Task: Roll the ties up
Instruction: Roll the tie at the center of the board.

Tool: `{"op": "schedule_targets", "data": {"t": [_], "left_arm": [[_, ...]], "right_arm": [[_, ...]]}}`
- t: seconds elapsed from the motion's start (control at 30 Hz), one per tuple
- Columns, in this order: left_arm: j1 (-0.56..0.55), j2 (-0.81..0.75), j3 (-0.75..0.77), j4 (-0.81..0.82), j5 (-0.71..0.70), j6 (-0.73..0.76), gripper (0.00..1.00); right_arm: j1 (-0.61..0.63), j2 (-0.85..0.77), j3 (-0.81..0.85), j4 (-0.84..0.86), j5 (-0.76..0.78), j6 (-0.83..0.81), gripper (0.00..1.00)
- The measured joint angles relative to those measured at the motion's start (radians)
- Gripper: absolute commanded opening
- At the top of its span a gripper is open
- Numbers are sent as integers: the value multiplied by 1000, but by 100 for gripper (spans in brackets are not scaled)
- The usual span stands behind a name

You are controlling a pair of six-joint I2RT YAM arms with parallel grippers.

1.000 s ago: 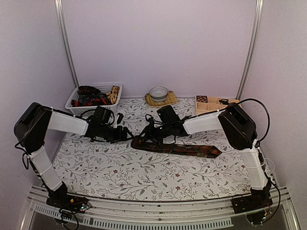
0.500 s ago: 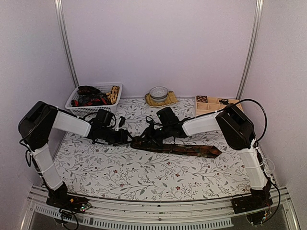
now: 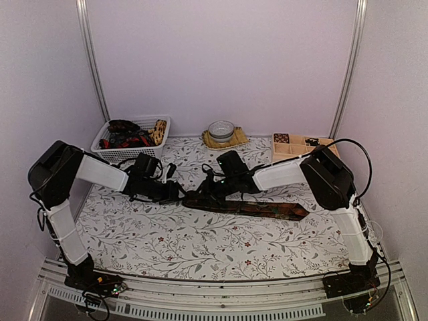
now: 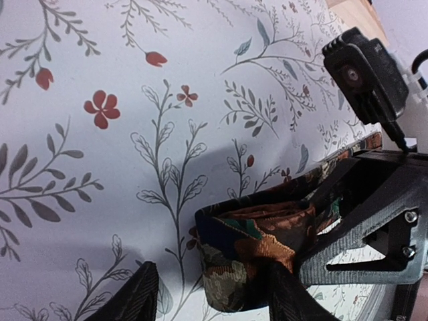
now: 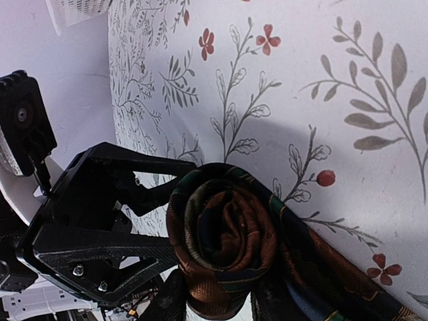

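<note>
Reaching inward low, the right pincer [image 5: 219,286] clasps the rolled tie [image 5: 224,231] while the left pincer [image 4: 210,277] straddles it unclenched.

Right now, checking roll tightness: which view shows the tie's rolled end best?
Right wrist: the rolled end faces it, spiral layers plain. Left wrist shows its side; top view, a small dark lump.

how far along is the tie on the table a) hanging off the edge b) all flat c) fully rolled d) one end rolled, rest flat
d: the wrist views show one end of the tie wound into a coil, and the top view shows the rest lying flat on the table.
</note>
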Motion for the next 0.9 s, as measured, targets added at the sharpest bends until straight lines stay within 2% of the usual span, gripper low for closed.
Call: {"op": "schedule_targets", "data": {"t": [0.1, 0.23, 0.37, 0.63, 0.9], "left_arm": [[0, 0, 0, -1, -2, 4, 64], [0, -1, 1, 4, -1, 17, 76], [3, -8, 12, -13, -2, 63, 99], [9, -77, 121, -169, -69, 302, 100], [11, -159, 240, -348, 6, 798, 100]], "right_arm": [[0, 2, 0, 0, -1, 0, 22], [0, 12, -1, 16, -10, 2, 19], [0, 21, -10, 43, -27, 8, 19], [-13, 32, -43, 94, -93, 11, 18], [-31, 33, -94, 162, -152, 3, 18]]}}
